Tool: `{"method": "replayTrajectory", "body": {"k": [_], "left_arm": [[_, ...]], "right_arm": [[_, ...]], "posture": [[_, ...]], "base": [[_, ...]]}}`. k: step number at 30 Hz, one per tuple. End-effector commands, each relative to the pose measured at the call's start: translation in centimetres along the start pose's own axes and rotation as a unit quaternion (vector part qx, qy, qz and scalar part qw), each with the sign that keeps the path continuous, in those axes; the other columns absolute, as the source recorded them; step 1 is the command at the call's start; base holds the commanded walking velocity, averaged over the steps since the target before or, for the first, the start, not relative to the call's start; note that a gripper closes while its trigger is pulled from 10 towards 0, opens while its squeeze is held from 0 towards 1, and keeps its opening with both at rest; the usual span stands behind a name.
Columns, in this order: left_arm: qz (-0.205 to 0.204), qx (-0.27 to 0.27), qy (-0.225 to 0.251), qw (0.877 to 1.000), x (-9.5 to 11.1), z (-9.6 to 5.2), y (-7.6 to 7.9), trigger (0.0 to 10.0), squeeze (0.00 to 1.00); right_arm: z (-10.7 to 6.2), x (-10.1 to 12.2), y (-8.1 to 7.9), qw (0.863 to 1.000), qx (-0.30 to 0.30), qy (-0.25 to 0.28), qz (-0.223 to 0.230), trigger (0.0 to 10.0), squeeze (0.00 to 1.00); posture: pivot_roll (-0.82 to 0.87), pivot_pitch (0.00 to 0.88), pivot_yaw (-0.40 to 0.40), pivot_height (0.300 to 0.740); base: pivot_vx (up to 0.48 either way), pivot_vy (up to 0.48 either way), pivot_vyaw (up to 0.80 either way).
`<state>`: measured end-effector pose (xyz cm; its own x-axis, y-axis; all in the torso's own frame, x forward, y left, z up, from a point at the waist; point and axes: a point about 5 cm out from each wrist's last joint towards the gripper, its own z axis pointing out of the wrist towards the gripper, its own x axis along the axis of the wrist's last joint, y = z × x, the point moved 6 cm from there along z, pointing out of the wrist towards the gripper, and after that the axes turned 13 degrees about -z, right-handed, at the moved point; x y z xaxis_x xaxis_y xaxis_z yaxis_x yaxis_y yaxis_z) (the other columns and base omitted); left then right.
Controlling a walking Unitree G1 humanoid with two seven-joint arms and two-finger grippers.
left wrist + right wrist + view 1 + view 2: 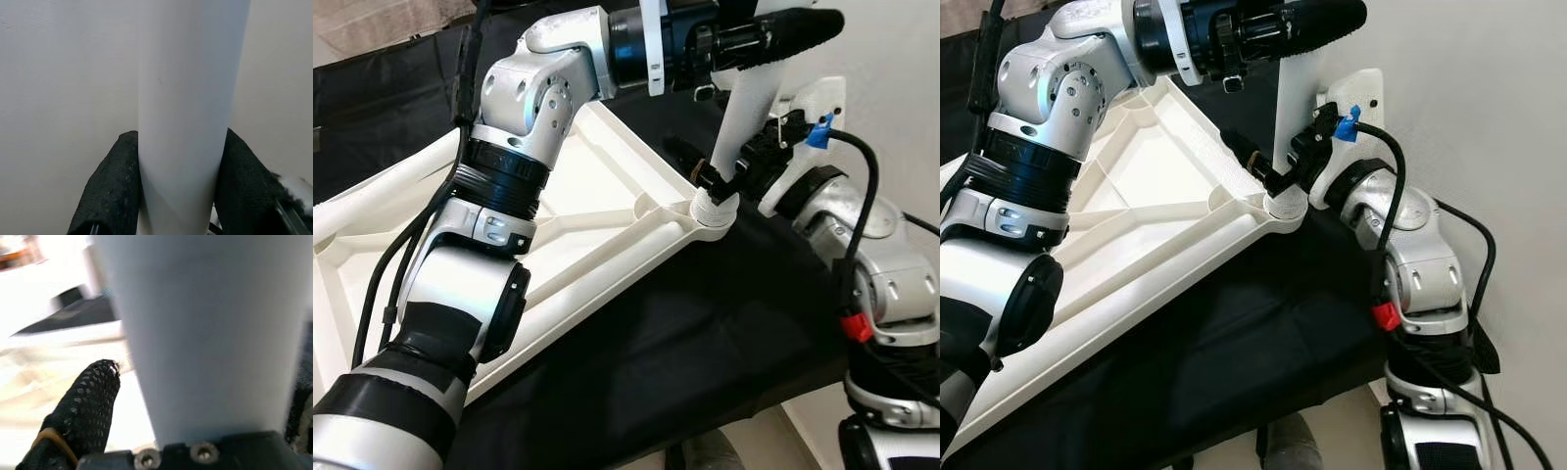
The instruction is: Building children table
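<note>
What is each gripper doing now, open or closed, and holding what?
Left gripper: closed on the upper part of the white table leg.
Right gripper: at the leg's base near the tabletop corner socket; open or closed cannot be told.

No text, label, brand, number or sign can be read in any of the views. The white table leg [747, 113], the upturned white tabletop [607, 211] and the robot's silver arms carry no legible marking, and the blue tag [1349, 119] near the right wrist is too small to read.
</note>
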<state>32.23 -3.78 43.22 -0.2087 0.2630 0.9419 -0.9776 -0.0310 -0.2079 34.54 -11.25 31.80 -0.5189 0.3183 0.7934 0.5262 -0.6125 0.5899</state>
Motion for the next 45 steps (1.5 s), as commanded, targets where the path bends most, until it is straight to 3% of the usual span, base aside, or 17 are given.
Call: {"method": "replayTrajectory", "body": {"k": [1, 4, 11, 12, 14, 15, 16, 17, 18, 29, 39, 42, 43, 45], "left_arm": [[-0.001, -0.031, -0.027, 0.999, -1.0, 1.0, 1.0, 0.0, 0.0], [0.001, -0.035, -0.027, 0.999, -0.9, 1.2, 1.1, 0.0, 0.0], [0.001, -0.037, -0.028, 0.999, -0.9, 1.2, 1.1, 0.0, 0.0], [0.001, -0.038, -0.029, 0.999, -1.0, 1.3, 1.1, 0.0, 0.0], [0.001, -0.038, -0.029, 0.999, -1.0, 1.3, 1.1, 0.0, 0.0], [0.0, -0.039, -0.029, 0.999, -1.0, 1.3, 1.1, 0.0, 0.0], [0.0, -0.039, -0.029, 0.999, -1.0, 1.3, 1.1, 0.0, 0.0], [0.0, -0.04, -0.028, 0.999, -0.9, 1.4, 1.1, 0.0, 0.0], [0.001, -0.041, -0.028, 0.999, -1.0, 1.4, 1.1, 0.0, 0.0], [0.0, -0.046, -0.029, 0.999, -1.0, 1.6, 1.3, 0.0, 0.0], [0.004, -0.055, -0.03, 0.998, -1.1, 1.6, 1.6, 0.0, 0.0], [0.006, -0.054, -0.029, 0.998, -1.1, 1.6, 1.5, 0.4, 0.0], [0.007, -0.049, -0.028, 0.998, -1.1, 1.6, 1.4, 10.0, 1.0], [0.008, -0.033, -0.022, 0.999, -0.9, 1.5, 1.0, 10.0, 1.0]], "right_arm": [[0.2, 1.3, -1.6, 0.995, 0.085, 0.042, -0.011, 10.0, 0.0], [-0.6, 1.5, -1.1, 0.987, 0.145, 0.065, -0.011, 10.0, 0.0], [-1.2, 1.8, 0.2, 0.981, 0.172, 0.089, -0.004, 10.0, 0.0], [-1.5, 2.0, 0.3, 0.977, 0.188, 0.098, 0.0, 9.5, 0.0], [-1.8, 2.1, 0.3, 0.975, 0.198, 0.102, 0.002, 9.5, 0.0], [-2.2, 2.3, 0.4, 0.969, 0.216, 0.115, 0.013, 6.8, 0.0], [-2.2, 2.3, 0.4, 0.969, 0.216, 0.115, 0.013, 6.8, 0.0], [-2.5, 2.1, 0.6, 0.967, 0.223, 0.119, 0.022, 1.2, 0.0], [-2.5, 1.9, 0.7, 0.967, 0.223, 0.118, 0.023, 0.0, 0.0], [-2.6, 1.3, 0.9, 0.962, 0.246, 0.119, 0.016, 0.0, 0.0], [-2.4, 0.9, 1.0, 0.964, 0.24, 0.114, 0.009, 0.0, 0.0], [-2.4, 0.7, 1.1, 0.966, 0.233, 0.111, 0.008, 0.0, 0.0], [-2.4, 0.5, 1.1, 0.969, 0.224, 0.108, 0.009, 0.0, 0.0], [-2.3, -0.1, 1.1, 0.974, 0.202, 0.1, 0.014, 0.0, 0.0]], "posture": [[0.03, 0.279, 0.075, 0.74], [0.03, 0.279, 0.077, 0.74], [0.03, 0.279, 0.079, 0.74], [0.03, 0.277, 0.076, 0.74], [0.03, 0.277, 0.076, 0.74], [0.03, 0.278, 0.078, 0.74], [0.03, 0.278, 0.078, 0.74], [0.03, 0.279, 0.078, 0.74], [0.03, 0.278, 0.079, 0.74], [0.03, 0.277, 0.08, 0.74], [0.03, 0.275, 0.079, 0.74], [0.03, 0.273, 0.077, 0.74], [0.03, 0.269, 0.074, 0.74], [0.03, 0.265, 0.075, 0.74]], "base": [[0.0, 0.0, 0.0], [0.0, 0.0, 0.0], [0.0, 0.0, 0.0], [0.0, 0.0, 0.0], [0.0, 0.0, 0.0], [0.0, 0.0, 0.0], [0.0, 0.0, 0.0], [0.0, 0.0, 0.0], [0.0, 0.0, 0.0], [0.0, 0.0, 0.0], [0.0, 0.0, 0.0], [0.0, 0.0, 0.0], [0.0, 0.0, 0.0], [0.0, 0.0, 0.0]]}}
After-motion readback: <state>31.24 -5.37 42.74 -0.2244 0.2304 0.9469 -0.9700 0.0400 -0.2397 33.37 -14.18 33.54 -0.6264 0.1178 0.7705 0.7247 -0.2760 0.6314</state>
